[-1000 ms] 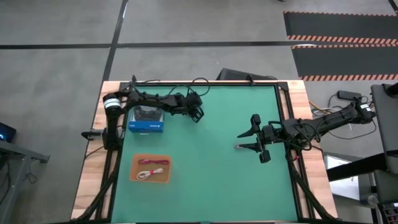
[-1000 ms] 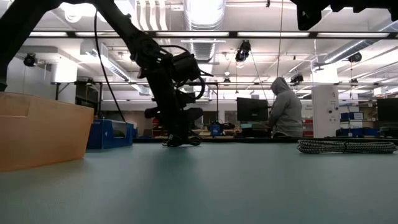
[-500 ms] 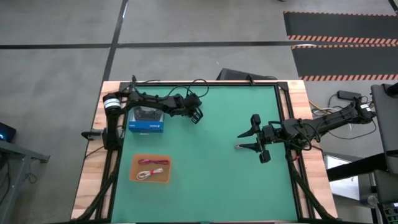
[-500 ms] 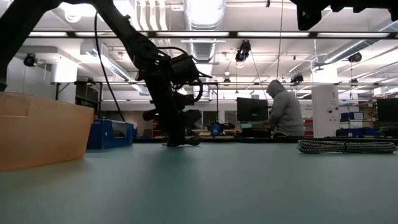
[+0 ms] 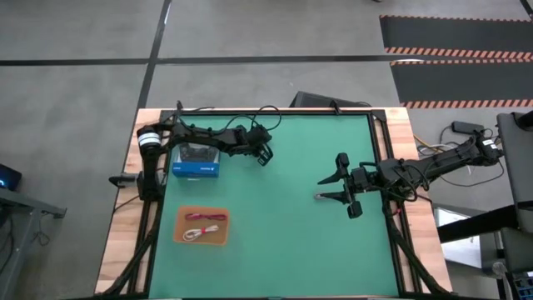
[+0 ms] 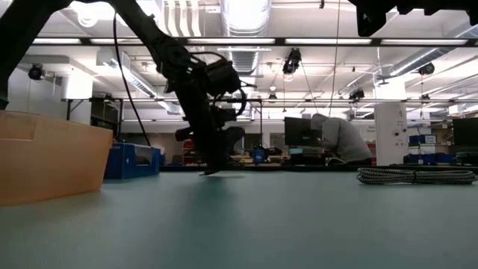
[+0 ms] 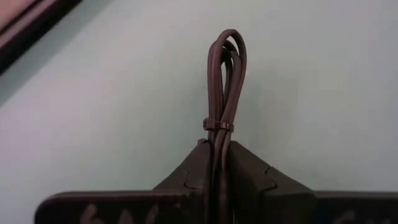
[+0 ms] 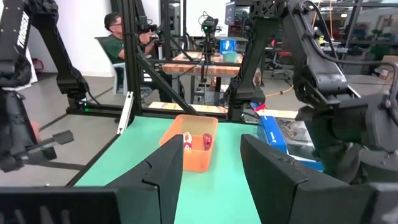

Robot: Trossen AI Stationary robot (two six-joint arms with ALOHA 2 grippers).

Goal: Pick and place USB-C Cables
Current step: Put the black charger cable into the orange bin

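Note:
My left gripper (image 5: 265, 155) stands at the far left of the green mat, just right of the blue box (image 5: 196, 160), and is shut on a black USB-C cable bundle (image 7: 225, 74). My right gripper (image 5: 321, 189) waits open at the right, low over the mat. A grey braided cable (image 6: 414, 175) lies flat on the mat beside it. The orange-brown tray (image 5: 204, 227) at the near left holds a red-pink cable (image 8: 207, 140) and a white one (image 8: 186, 142). My left gripper pinches the black bundle between its two fingers (image 7: 255, 177), just behind the small tie (image 7: 217, 125). The fingers point down at the mat from above and lie along the bundle. Its looped end (image 7: 227, 43) sticks out past the fingertips. Whether it is off the mat, I cannot tell.
The blue box stands close to the left arm's near side. The tray's tall wall (image 6: 45, 153) fills the low view's left. Black frame rails run along the table's edges (image 5: 383, 142). A person sits in the room beyond the table (image 8: 121, 43).
My left gripper has shut on the black cable bundle down at the mat, staying in about the same place. My right gripper has kept still.

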